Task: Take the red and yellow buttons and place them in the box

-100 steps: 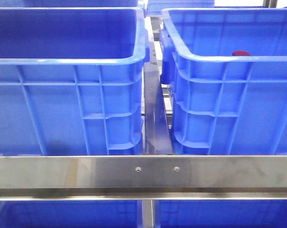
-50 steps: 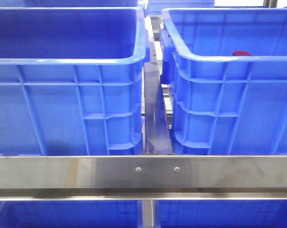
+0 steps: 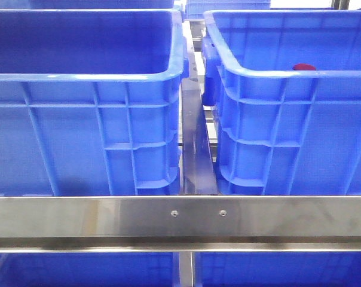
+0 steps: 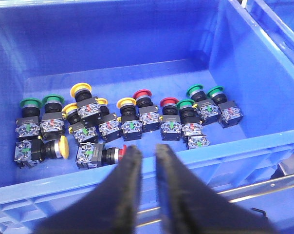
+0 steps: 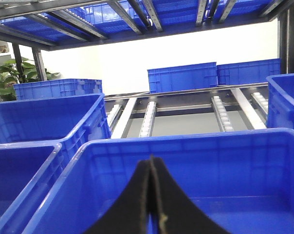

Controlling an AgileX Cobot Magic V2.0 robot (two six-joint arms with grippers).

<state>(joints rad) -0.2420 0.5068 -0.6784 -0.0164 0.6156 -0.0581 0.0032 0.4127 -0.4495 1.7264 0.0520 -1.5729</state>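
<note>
Overhead, left pincer [image 4: 146, 155] parted above buttons [image 4: 142, 94].

Glossy blue plastic crates [image 3: 85, 119] with ribbed walls; a brushed steel rail [image 3: 180, 218], faintly reflective; matt black fingers [image 4: 127, 180].

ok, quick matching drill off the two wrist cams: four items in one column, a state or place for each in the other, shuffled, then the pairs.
Items
1. left end effector
2. right end effector
3. yellow button on its side
4. two upright red buttons

States or places
A. fingers pressed shut, empty
B. toppled at the end of the near row
C. fingers slightly apart, above the crate's near wall, holding nothing
D. standing among the back row, next to each other

Pairs: 1-C, 2-A, 3-B, 4-D
</note>
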